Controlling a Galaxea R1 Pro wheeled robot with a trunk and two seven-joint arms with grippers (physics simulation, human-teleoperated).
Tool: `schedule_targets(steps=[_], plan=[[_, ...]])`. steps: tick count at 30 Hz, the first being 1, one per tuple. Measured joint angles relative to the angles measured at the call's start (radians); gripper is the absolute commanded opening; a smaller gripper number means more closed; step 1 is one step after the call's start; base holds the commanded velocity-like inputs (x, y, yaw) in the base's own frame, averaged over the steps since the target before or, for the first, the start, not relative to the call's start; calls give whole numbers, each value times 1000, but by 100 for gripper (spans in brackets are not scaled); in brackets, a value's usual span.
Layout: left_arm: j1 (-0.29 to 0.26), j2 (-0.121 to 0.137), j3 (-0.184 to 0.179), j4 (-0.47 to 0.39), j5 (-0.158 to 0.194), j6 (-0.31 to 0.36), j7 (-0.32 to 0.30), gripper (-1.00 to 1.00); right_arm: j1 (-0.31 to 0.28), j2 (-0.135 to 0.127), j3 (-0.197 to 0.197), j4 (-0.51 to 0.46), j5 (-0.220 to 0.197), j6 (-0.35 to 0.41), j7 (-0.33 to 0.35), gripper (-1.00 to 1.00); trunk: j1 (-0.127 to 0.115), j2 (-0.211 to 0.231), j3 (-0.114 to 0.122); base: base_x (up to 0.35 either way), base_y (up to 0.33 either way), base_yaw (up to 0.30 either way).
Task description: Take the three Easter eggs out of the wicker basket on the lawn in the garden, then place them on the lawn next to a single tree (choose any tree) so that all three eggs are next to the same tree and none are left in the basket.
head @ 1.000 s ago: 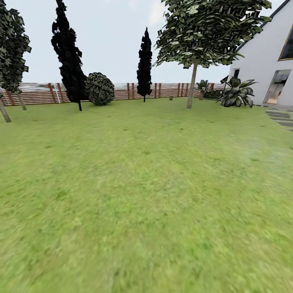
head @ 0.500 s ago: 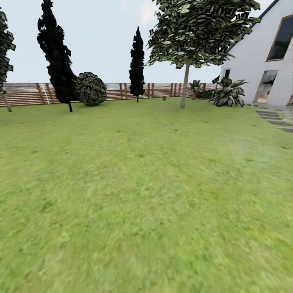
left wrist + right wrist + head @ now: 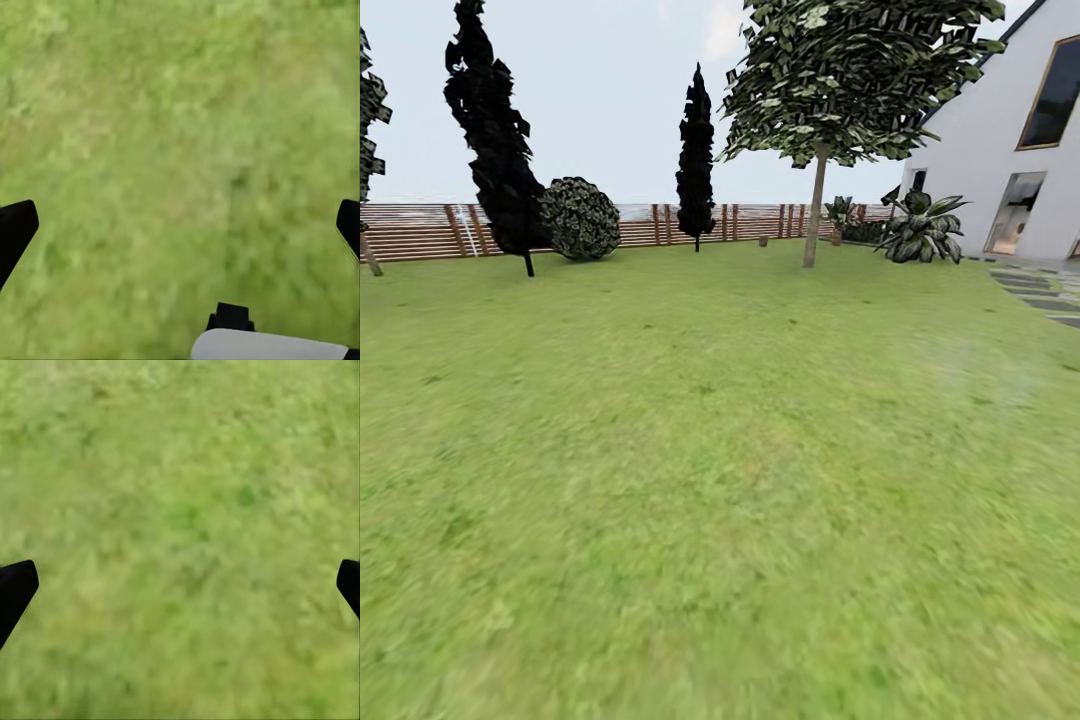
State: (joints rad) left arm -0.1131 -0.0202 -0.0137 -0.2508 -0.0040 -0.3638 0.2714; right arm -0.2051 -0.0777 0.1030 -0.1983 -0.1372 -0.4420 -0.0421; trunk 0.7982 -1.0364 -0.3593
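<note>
The lawn (image 3: 720,450) stretches ahead of me as wide, mottled green grass. A tall tree (image 3: 815,205) with a pale straight trunk and a broad leafy crown stands far off, right of centre, near the fence. The Easter eggs and the wicker basket are out of view. My left gripper (image 3: 180,225) hangs open over bare grass, its dark fingertips (image 3: 15,229) far apart with nothing between them. My right gripper (image 3: 180,585) is also open over grass, holding nothing.
A brown slat fence (image 3: 660,225) closes the far side. Two dark cypresses (image 3: 495,140) and a round shrub (image 3: 580,218) stand before it. A white house (image 3: 1025,150), a broad-leaved plant (image 3: 920,230) and grey stepping stones (image 3: 1045,290) are at the right. A small brown object (image 3: 763,241) by the fence is too small to identify.
The whole head view has slid left and the far trees look slightly nearer, so the camera has turned right and advanced. Most of this happened in the first half second.
</note>
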Motion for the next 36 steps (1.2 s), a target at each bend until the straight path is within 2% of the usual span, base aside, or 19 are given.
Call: schedule_targets(steps=[36], plan=[[0, -4, -1, 0, -1, -2, 0, 100, 0, 2, 0, 0, 2, 0, 0, 100, 0, 0, 0, 334, 0, 0]])
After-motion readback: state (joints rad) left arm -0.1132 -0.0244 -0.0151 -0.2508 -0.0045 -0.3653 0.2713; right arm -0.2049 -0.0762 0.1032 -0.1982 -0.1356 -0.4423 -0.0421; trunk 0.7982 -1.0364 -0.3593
